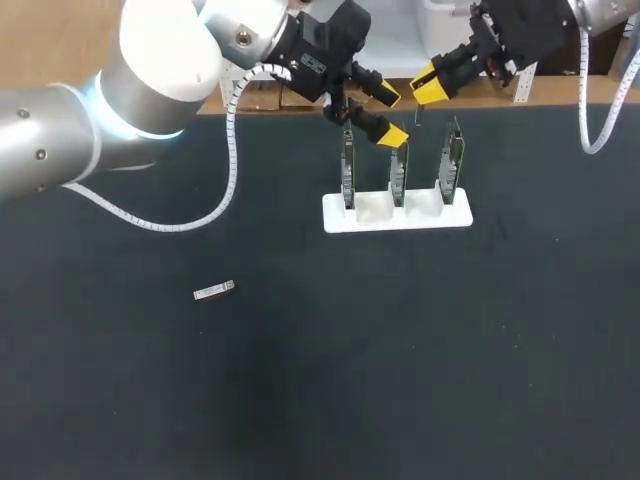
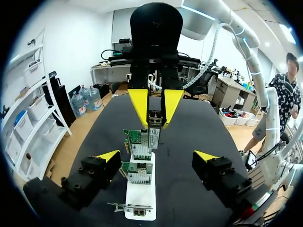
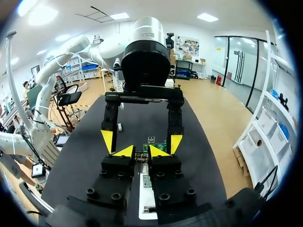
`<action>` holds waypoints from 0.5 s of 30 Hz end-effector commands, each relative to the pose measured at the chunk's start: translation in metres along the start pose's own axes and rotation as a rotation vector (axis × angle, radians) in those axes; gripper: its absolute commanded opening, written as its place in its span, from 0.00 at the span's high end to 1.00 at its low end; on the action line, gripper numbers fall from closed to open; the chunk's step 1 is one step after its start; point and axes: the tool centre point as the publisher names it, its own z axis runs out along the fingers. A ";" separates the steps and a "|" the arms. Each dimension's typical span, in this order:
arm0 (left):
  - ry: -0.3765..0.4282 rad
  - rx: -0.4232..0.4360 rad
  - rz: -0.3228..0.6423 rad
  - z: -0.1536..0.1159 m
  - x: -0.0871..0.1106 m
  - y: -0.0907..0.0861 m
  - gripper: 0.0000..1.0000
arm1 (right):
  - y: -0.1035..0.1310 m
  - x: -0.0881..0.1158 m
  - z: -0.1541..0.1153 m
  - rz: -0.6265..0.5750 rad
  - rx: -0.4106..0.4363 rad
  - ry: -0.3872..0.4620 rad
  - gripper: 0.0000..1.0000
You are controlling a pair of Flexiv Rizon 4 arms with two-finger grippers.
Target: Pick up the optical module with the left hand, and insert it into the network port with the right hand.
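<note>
R gripper [image 3: 142, 152]: fingers nearly closed, clamped on the optical module [image 2: 154, 126] from both sides. Module sits btwn the yellow tips w/ its end poking out past them, in the air, clear of the cards in the white stand [image 1: 395, 214]. It's not in the port. L gripper [image 2: 156, 157]: fingers wide apart, holding nothing, hovering over the stand's middle, w/ the mid card [image 2: 137, 172] below and btwn its tips. A second module [image 1: 213, 291] lies flat on the dark table [image 1: 300, 400], well apart from stand and both grippers.
</note>
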 end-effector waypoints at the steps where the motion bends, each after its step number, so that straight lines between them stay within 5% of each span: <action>1: 0.001 -0.007 -0.001 0.000 0.002 0.001 0.00 | 0.001 0.000 0.000 -0.001 0.002 -0.001 1.00; 15: 0.019 -0.006 0.014 -0.002 0.004 0.016 0.00 | -0.002 -0.001 0.001 0.004 0.000 0.005 1.00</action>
